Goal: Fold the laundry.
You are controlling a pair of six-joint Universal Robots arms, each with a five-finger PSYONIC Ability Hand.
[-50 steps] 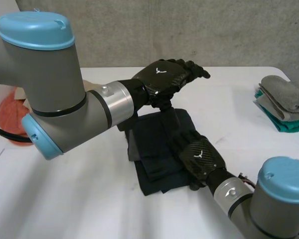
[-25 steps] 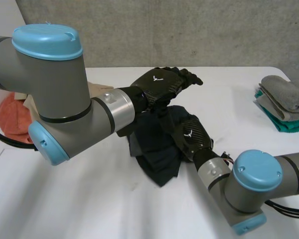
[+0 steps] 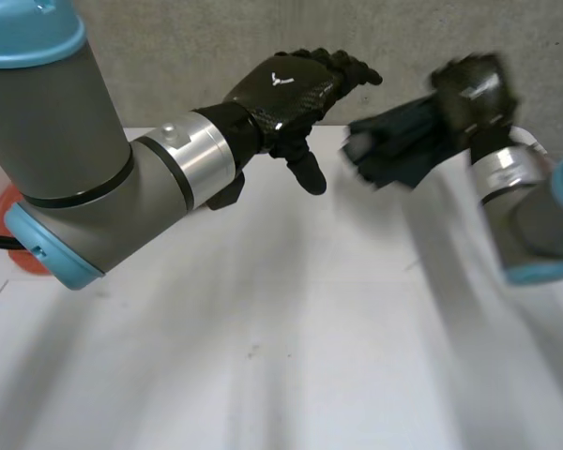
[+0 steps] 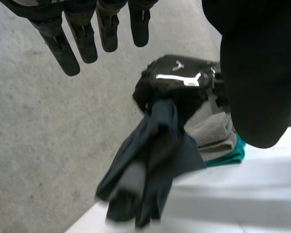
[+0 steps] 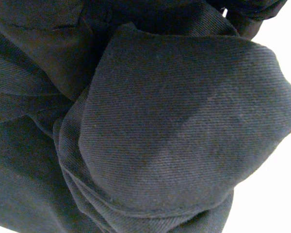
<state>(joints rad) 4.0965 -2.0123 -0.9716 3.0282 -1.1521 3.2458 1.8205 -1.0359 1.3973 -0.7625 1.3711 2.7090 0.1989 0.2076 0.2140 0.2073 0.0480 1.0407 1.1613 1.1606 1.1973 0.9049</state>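
The folded dark garment [image 3: 394, 145] hangs in the air above the far right of the white table [image 3: 263, 328]. My right hand [image 3: 474, 89] is shut on its top edge. The left wrist view shows that right hand [image 4: 177, 80] clenched on the garment [image 4: 150, 165], whose layers droop below it. Dark cloth [image 5: 174, 136] bunches right under the palm in the right wrist view. My left hand [image 3: 281, 89] hovers open above the far middle of the table, left of the garment and apart from it, its fingers [image 4: 82, 34] straight.
A stack of folded grey towels [image 4: 211, 131] on a teal cloth [image 4: 230, 153] lies on the table behind the right hand. A red-orange cloth [image 3: 9, 195] peeks out at the table's left edge behind my left arm. A concrete wall stands behind.
My right hand closed on the dark garment and lifted it off the table's middle, up and to the right. My left hand stayed open and rose a little.
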